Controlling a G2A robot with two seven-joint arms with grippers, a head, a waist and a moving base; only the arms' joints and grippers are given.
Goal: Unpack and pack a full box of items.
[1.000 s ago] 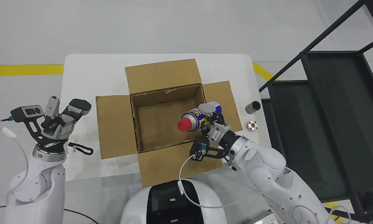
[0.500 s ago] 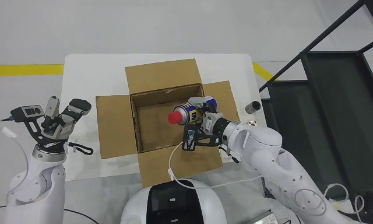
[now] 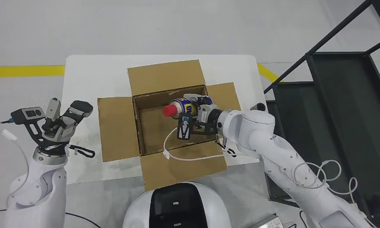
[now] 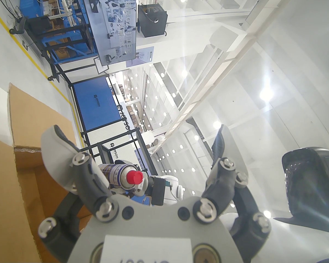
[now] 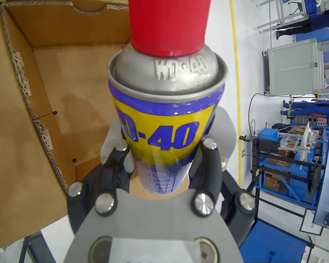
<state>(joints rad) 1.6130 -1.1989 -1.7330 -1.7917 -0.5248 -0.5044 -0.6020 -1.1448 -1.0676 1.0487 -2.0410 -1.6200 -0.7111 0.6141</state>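
The spray can (image 3: 185,108) is gripped low on its body by the right fingers (image 5: 223,129), over the far right part of the cardboard box (image 3: 154,136). Its hard, smooth metal is likely slippery, so the body is best held. The left fingers (image 4: 54,143) are spread open, empty.

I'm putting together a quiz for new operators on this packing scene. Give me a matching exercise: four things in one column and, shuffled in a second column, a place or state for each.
Column one
1. spray can
2. cardboard box
3. left end effector
4. table

Column two
A. white, bearing the box
B. open, holding nothing, apart from the box
C. gripped by the right end effector, above the box opening
D. top open, flaps spread outward

Pairs: 1-C, 2-D, 3-B, 4-A
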